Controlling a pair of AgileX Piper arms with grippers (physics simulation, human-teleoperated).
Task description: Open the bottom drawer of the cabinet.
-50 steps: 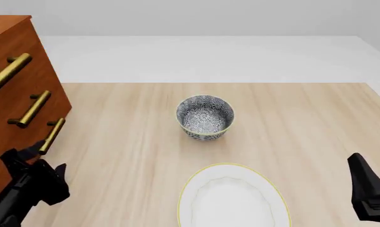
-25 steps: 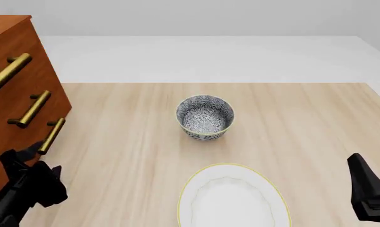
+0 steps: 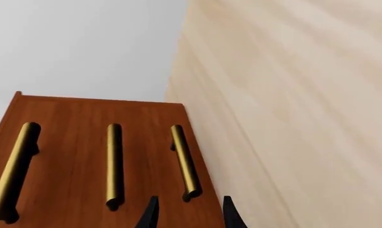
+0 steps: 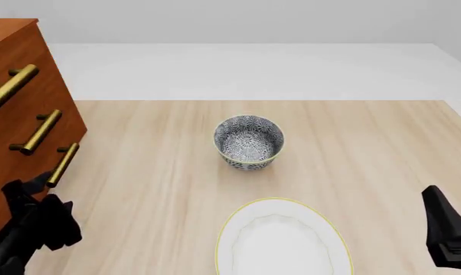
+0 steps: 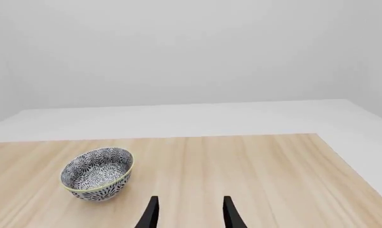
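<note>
We see the tall reddish-brown wooden cabinet point(image 4: 20, 123) standing at the left edge of the pale wooden table point(image 4: 368, 149), all three of its drawer fronts flush with one another. The bottom drawer point(image 3: 200, 190), the one nearest the tabletop, with a brass bar handle point(image 4: 63, 164), is not yet pulled out, so we judge that none of the task is done.

Our black left gripper point(image 3: 187, 216) sits just short of that handle's near end, its two fingers parted around nothing, roughly in line with the bar. What is left is to close in on the handle, clamp it and draw the drawer out.

Our right gripper point(image 5: 187, 213) hangs well apart at the table's right side, fingers spread and empty, facing the blue-and-white patterned bowl point(image 4: 249, 141). A white plate with a yellow rim point(image 4: 280, 243) lies nearer us.
</note>
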